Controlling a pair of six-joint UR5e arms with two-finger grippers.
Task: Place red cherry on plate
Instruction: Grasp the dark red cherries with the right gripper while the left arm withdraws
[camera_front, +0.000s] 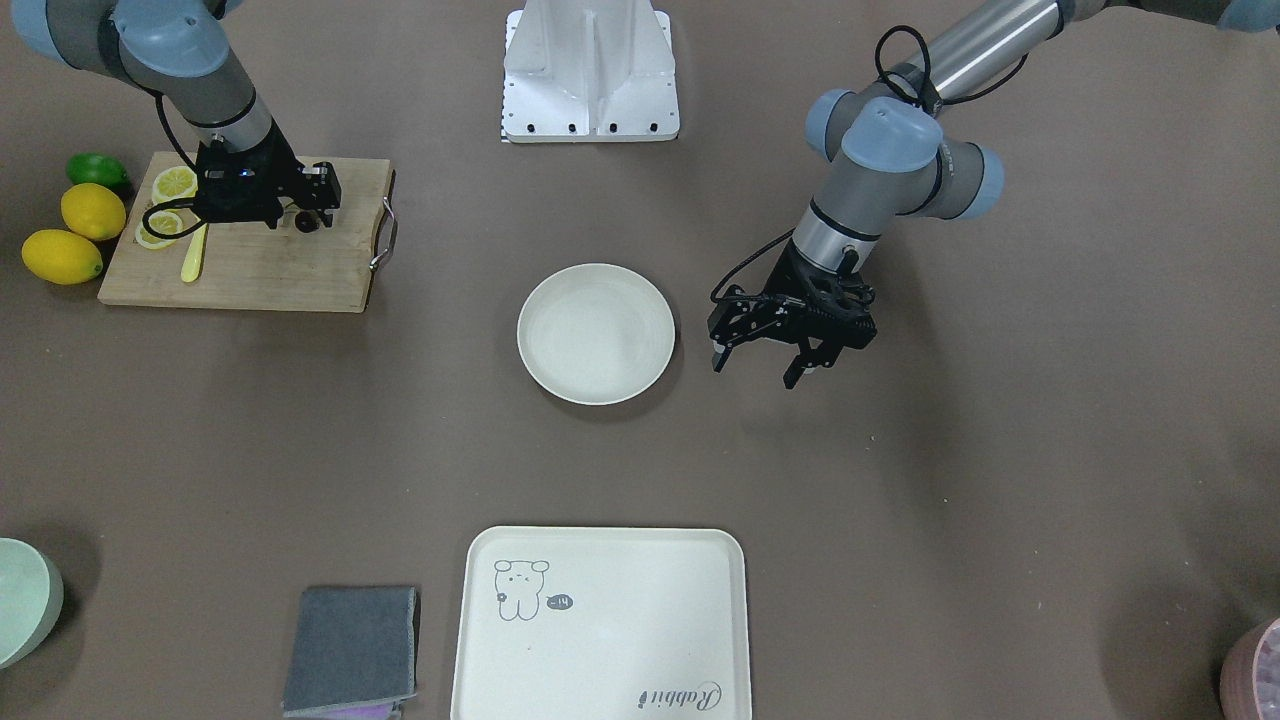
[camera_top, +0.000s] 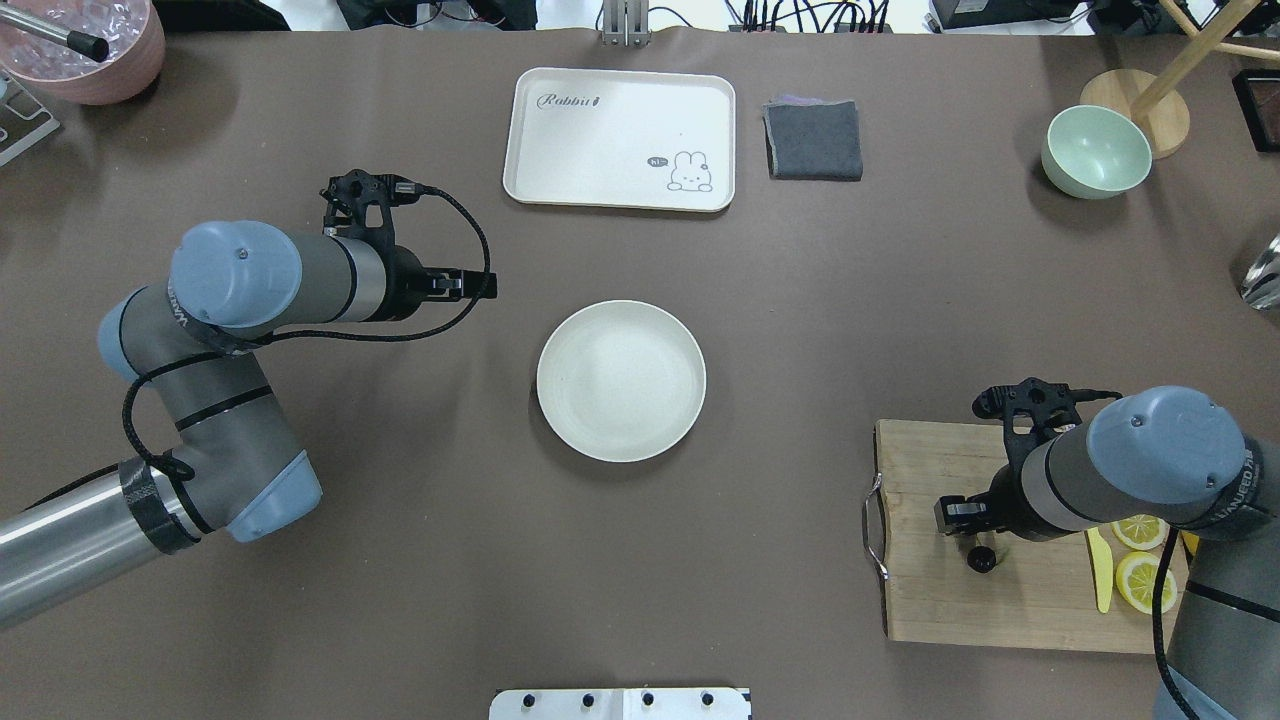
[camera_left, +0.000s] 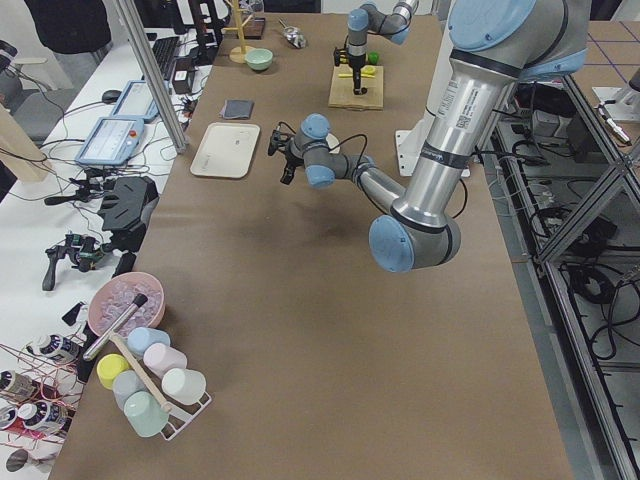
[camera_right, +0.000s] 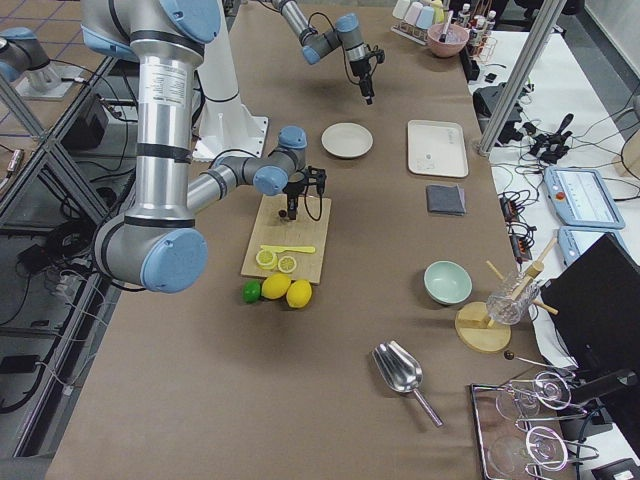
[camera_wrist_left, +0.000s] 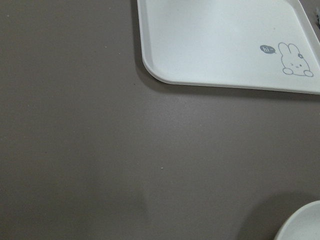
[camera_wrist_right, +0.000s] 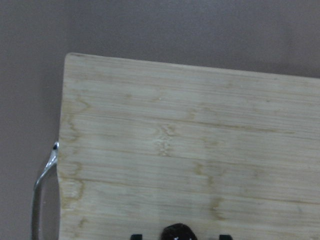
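Note:
The red cherry (camera_front: 305, 222) is a tiny dark glossy ball lying on the wooden cutting board (camera_front: 260, 265), near its handle end. My right gripper (camera_front: 303, 211) hangs low right over it. In the right wrist view the cherry (camera_wrist_right: 178, 232) sits at the bottom edge between two spread fingertips (camera_wrist_right: 136, 236), with a gap on either side, so the gripper is open. The cream-white plate (camera_front: 596, 333) lies bare at the table's middle. My left gripper (camera_front: 757, 368) hovers open beside the plate, holding nothing.
Two lemons (camera_front: 62, 256), a lime (camera_front: 97, 170), lemon slices (camera_front: 175, 182) and a yellow knife (camera_front: 193, 258) sit at the board's far end. A rabbit-print tray (camera_front: 620, 650), a grey cloth (camera_front: 350, 645) and a mint bowl (camera_front: 25, 600) line the operators' side.

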